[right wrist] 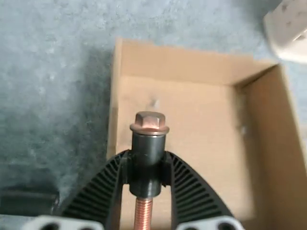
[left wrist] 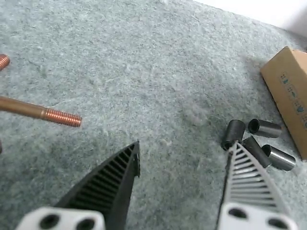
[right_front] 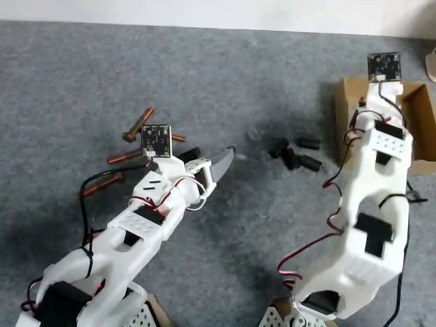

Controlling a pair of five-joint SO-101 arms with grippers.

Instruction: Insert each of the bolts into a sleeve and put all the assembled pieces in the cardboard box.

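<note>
**High view.** The left arm (right_front: 129,231) lay stretched from the near left corner toward the middle of the grey mat (right_front: 238,82). The left gripper (right_front: 211,158) was low over the mat, jaws apart, with nothing between them. The right arm (right_front: 371,225) ran up the right side, its wrist over the box (right_front: 422,109), which it partly covered.
Count: four loose bolts (right_front: 138,125) beside the left wrist, two of them partly covered by it. Four black sleeves (right_front: 308,144) lay clustered between the left gripper and the box.

**Left wrist view.** The left gripper (left wrist: 185,145) was partly open and empty.
The four sleeves (left wrist: 265,128) lay just past the pale finger (left wrist: 247,177); contact could not be judged.
One bolt (left wrist: 48,115) had its head cut off by the edge, and a second (left wrist: 2,61) was barely in frame.
A corner of the box (left wrist: 288,91) was visible.

**Right wrist view.** The right gripper (right wrist: 146,158) was clamped on one upright sleeve (right wrist: 146,146) with a bolt (right wrist: 149,123) through it. The head sat on the sleeve top and the thread stuck out below, its end cut off. The piece was held over the box (right wrist: 192,62).
</note>
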